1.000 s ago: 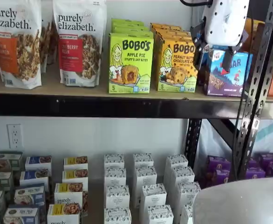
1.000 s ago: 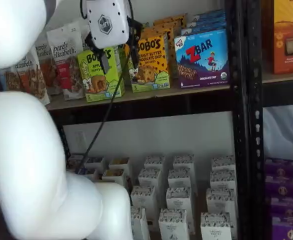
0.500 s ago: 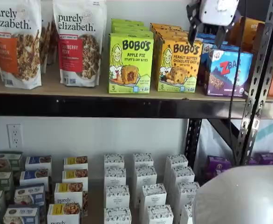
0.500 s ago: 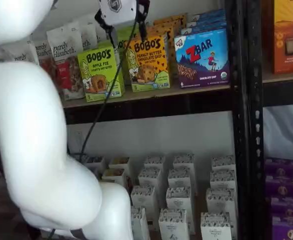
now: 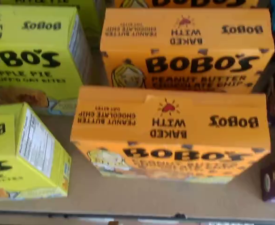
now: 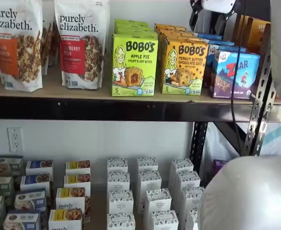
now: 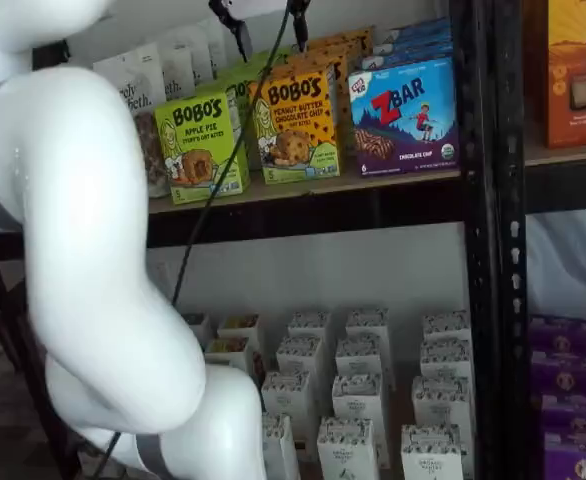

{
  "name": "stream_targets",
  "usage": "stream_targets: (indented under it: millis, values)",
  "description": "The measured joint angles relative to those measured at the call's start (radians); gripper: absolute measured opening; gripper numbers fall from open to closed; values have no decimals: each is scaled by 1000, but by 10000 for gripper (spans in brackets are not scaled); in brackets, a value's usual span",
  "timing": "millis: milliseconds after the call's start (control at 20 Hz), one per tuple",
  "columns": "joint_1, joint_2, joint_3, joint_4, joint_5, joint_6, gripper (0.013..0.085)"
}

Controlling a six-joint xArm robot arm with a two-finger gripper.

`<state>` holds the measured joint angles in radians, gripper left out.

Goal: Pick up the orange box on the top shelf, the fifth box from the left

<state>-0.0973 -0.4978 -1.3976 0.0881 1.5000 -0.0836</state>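
Note:
The orange box (image 6: 181, 67) stands upright at the front of a row of alike Bobo's Peanut Butter Chocolate Chip boxes on the top shelf (image 6: 59, 89). It shows in both shelf views (image 7: 295, 125). In the wrist view I look down on its top flap (image 5: 170, 122), with another alike box (image 5: 184, 51) behind it. My gripper (image 6: 210, 20) hangs from the top edge, above and slightly right of the orange row, touching nothing. In a shelf view (image 7: 268, 22) its two black fingers show with a clear gap between them. It is open and empty.
Lime-green Apple Pie boxes (image 6: 134, 64) stand just left of the orange box and blue Z Bar boxes (image 6: 234, 72) just right. Granola bags (image 6: 83, 43) are further left. A dark steel upright (image 7: 483, 200) stands at the right. My white arm (image 7: 93, 250) fills the foreground.
The gripper has risen from in front of the boxes to the top edge, above the orange row. The white arm has swung and now covers more of the foreground.

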Motion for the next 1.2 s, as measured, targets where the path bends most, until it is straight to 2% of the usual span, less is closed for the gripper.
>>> stream_targets:
  millis: [200, 550, 850, 1200]
  values:
    - [32, 14, 14, -34, -62, 29, 850]
    - [38, 23, 41, -38, -118, 35, 850]
    - [67, 36, 42, -55, -110, 63, 850]
    - [76, 39, 45, -61, -107, 72, 850]
